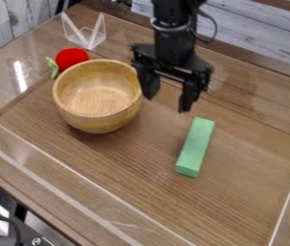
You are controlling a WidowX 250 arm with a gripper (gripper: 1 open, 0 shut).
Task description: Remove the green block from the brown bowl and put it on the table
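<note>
The green block lies flat on the table, to the right of the brown bowl and apart from it. The bowl's inside looks empty. My gripper hangs open above the table between the bowl and the block, up and to the left of the block, with nothing between its black fingers.
A red round object with a green bit rests behind the bowl on the left. Clear acrylic walls border the table at the front and sides. A clear folded piece stands at the back.
</note>
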